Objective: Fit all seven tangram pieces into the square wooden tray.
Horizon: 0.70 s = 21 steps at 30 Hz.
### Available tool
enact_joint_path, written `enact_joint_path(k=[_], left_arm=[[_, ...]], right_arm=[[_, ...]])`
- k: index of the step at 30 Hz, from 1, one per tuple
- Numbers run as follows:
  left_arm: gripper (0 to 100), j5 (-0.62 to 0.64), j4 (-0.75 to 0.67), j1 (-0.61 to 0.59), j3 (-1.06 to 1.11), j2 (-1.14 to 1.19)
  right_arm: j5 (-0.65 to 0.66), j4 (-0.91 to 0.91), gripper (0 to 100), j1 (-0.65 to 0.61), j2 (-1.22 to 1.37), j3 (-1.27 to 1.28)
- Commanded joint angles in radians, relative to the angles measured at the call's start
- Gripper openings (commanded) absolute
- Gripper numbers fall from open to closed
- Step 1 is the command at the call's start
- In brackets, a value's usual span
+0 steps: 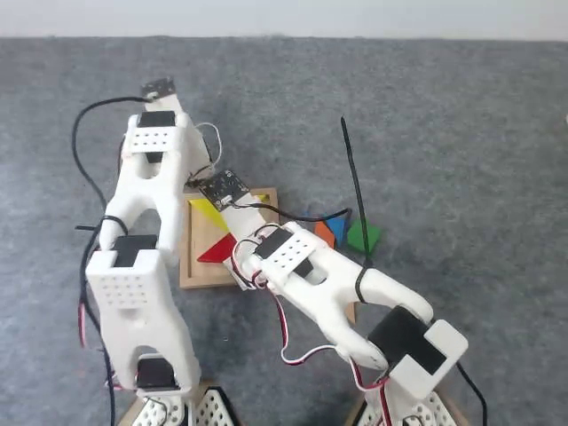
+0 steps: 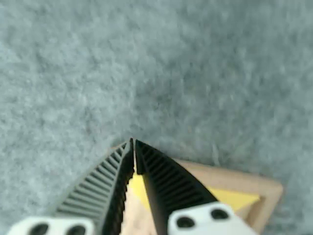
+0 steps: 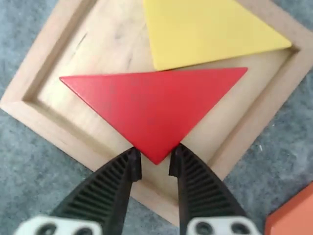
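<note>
The square wooden tray [image 1: 200, 280] lies between my two arms. In it lie a yellow triangle [image 3: 205, 29] and a large red triangle [image 3: 151, 107]. My right gripper [image 3: 154, 150] is low over the tray's near corner, its fingers pressed against both sides of the red triangle's tip. In the high view the red triangle [image 1: 217, 251] shows just beyond that arm's wrist. My left gripper [image 2: 133, 143] is shut and empty, hovering above the tray's far corner [image 2: 264, 188], where the yellow triangle [image 2: 234, 198] lies.
Loose pieces lie on the grey carpet to the right of the tray: an orange one [image 1: 324, 232], a blue one [image 1: 335, 217] and a green one [image 1: 364, 235]. A black cable [image 1: 355, 186] rises over them. The orange piece's corner [image 3: 293, 210] lies beside the tray.
</note>
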Motion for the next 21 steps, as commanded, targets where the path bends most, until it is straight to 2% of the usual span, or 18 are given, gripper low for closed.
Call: enact_joint_path(k=[1, 7, 13, 15, 21], left_arm=[[1, 0.018, -0.038, 0.026, -0.053, 0.02], [1, 0.058, 0.057, 0.011, -0.156, 0.109], [1, 0.058, 0.212, 0.009, -0.283, 0.215], [1, 0.037, 0.23, 0.011, -0.314, 0.236], [1, -0.031, 0.239, 0.006, -0.337, 0.247]], right_arm=[[-0.012, -0.013, 5.8, -0.007, -0.002, 0.015], [-0.014, -0.013, 5.8, -0.007, -0.002, 0.015], [-0.021, -0.039, 4.2, -0.007, -0.012, 0.014], [-0.021, -0.091, 0.2, -0.007, -0.012, 0.014], [-0.018, -0.168, 0.6, -0.007, -0.024, 0.017]])
